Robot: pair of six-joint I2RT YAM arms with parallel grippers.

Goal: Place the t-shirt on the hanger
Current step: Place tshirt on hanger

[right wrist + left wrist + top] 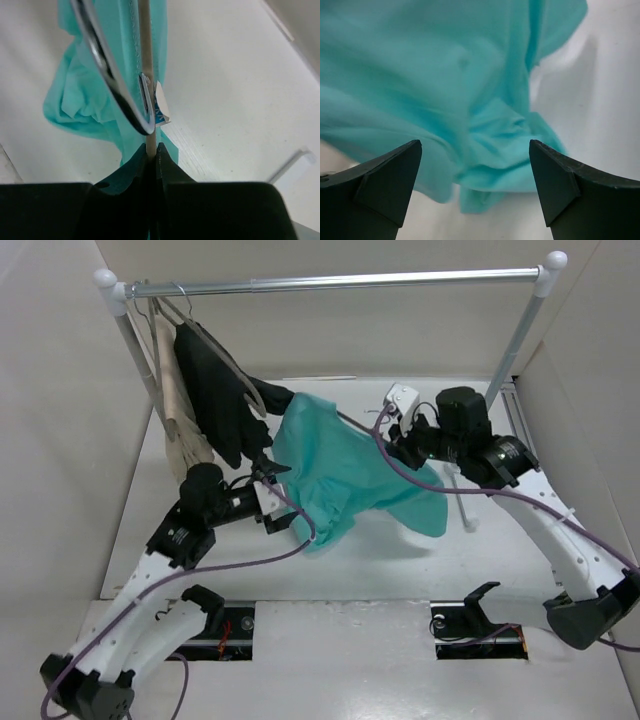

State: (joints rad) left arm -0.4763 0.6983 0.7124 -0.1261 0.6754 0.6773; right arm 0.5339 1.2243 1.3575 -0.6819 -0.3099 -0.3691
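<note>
While your right gripper [400,445] sits above the middle of the table [400,580], its claw is pinched tight on a thin straight rod of the hanger [145,60]. In the right wrist view the two dark fingers meet around that rod with no gap between them. The hanger's wire hook [107,75] curves down just beside the rod and ends close above the fingertips.

The t-shirt [340,465] is teal-green and hangs bunched from the point where your right gripper holds the hanger. It is lifted off the table and drapes down and to the left, in the space between your two arms. Its small blue and white neck label [161,107] shows right next to the rod, just above the closed fingers. You cannot tell from these views how far the hanger reaches inside the cloth.

Your left gripper [278,508] is at the shirt's lower left edge, and its claw is spread wide. In the left wrist view folds of teal cloth fill the space ahead of the two fingers. Whether the fingers touch the cloth cannot be told.

Behind, a metal rail [340,282] crosses the back of the table. At its left end hang a black garment [215,390] and a beige garment [180,430], close together.
</note>
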